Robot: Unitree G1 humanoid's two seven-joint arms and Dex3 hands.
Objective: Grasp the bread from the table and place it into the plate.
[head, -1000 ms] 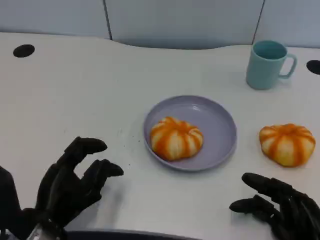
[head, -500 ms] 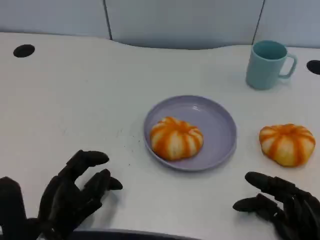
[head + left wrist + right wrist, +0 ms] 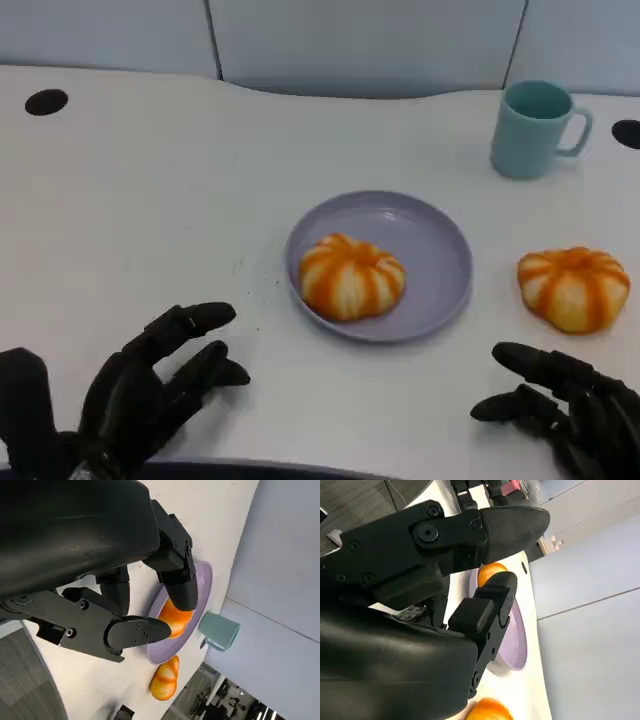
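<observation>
Orange-striped round bread bun on my lilac round plate; second striped bun beside it on the table. Left hand and right hand: both empty, fingers spread.

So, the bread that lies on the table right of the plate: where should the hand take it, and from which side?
Probably from above, with the right hand, which is nearest and open. The bread is a low round dome lying flat, apart from the plate, so fingers can likely close around its widest sides, low near the table.
</observation>
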